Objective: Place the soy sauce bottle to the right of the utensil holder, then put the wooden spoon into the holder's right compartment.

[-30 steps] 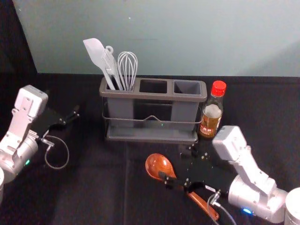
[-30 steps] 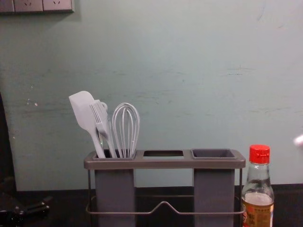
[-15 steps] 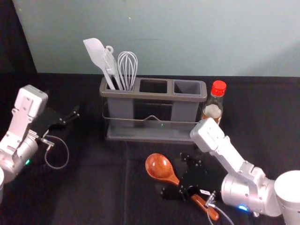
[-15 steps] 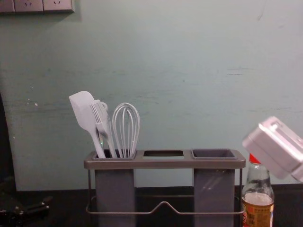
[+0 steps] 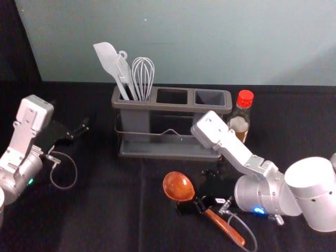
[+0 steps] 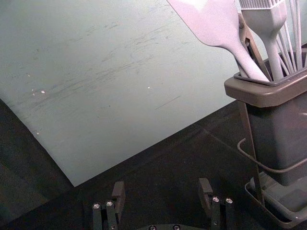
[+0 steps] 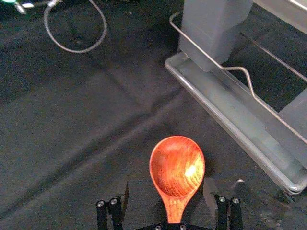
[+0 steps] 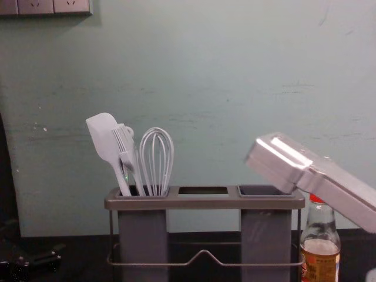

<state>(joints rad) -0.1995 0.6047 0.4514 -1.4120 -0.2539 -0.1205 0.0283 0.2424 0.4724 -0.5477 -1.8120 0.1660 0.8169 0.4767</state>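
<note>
The fingers of the right gripper [image 5: 194, 191] are being held apart in front of the utensil holder [image 5: 157, 106], and the neck of the wooden spoon [image 5: 177, 185] is being framed between them, with a gap being shown on either side in the right wrist view. The spoon is being supported by the dark cloth [image 5: 110, 210], its bowl being turned up and pointed toward the holder, its handle being slanted away from the holder toward the near right. Part of the soy sauce bottle [image 5: 244, 100] is being covered by the right arm [image 5: 231, 152] in the head view; the bottle, red-capped and upright, is being seen just beside the holder's right end.

In the holder's left compartment, a white spatula [image 5: 106, 56], a brush [image 5: 124, 71] and a whisk [image 5: 143, 76] are being held heads up, leaning at differing angles. The middle compartment [image 5: 171, 96] and the right compartment [image 5: 209, 98] are being presented with their mouths uncovered. Left of the holder, the left gripper [image 5: 71, 115] is being held parked, its fingers being spread wide.
</note>
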